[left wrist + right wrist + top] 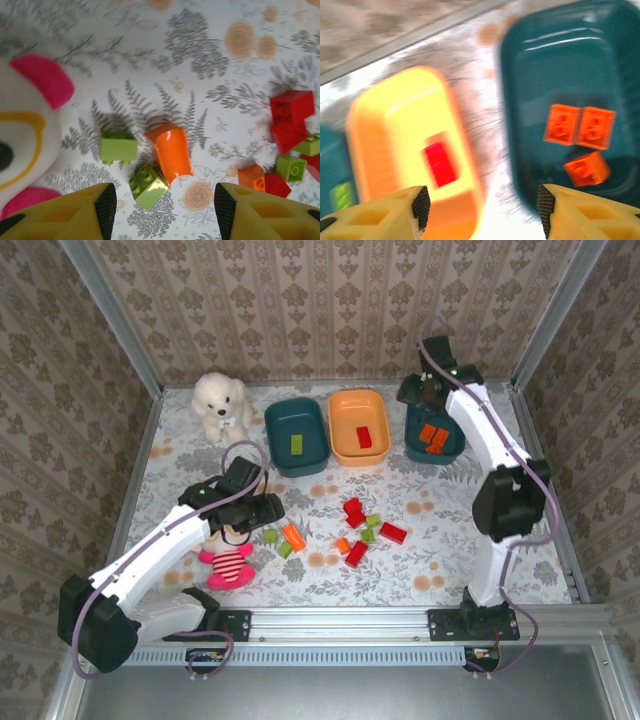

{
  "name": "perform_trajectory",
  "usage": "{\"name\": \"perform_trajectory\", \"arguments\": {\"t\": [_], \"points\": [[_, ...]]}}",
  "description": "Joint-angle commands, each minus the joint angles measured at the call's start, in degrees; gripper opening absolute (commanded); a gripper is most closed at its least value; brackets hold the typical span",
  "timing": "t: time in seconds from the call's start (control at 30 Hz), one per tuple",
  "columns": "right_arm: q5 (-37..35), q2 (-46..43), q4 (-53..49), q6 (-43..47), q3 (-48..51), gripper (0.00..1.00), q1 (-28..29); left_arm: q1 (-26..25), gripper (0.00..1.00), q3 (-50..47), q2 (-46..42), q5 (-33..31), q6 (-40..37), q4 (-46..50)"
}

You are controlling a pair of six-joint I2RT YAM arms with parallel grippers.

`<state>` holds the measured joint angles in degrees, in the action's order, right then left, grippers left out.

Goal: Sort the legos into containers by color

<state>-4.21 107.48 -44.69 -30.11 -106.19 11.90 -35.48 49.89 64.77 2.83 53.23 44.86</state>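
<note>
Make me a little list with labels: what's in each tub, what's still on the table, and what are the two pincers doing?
left teal tub: one green brick
orange tub: one red brick
right teal tub: three orange bricks
table: loose bricks in red, green and orange; a doll; a toy dog
left pincer: open, over the loose bricks, holding nothing
right pincer: open, over the tubs, holding nothing

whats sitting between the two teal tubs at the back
The orange tub, holding one red brick, sits between the left teal tub and the right teal tub; the top external view shows this.
</note>
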Motion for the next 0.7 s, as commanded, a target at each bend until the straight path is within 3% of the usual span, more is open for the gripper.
{"name": "perform_trajectory", "arguments": {"t": [0.0, 0.23, 0.43, 0.67], "points": [[4.13, -5.66, 4.18, 1.54, 8.62, 0.61, 5.57, -0.63, 0.56, -1.3, 2.86, -2.09, 9.91, 2.59], [6.4, -18.77, 5.36, -1.27, 25.68, 0.61, 14.75, 0.31, 0.56, 0.27, 10.99, -3.91, 32.87, 3.53], [7.55, -25.64, 2.99, -1.55, 31.19, 0.61, 16.16, 0.11, 0.51, 3.47, 15.64, -4.0, 52.95, 5.38], [9.02, -29.93, 0.59, -0.05, 31.86, 0.62, 16.15, -1.06, 0.52, 8.58, 21.08, -3.9, 61.66, 9.85]]}}
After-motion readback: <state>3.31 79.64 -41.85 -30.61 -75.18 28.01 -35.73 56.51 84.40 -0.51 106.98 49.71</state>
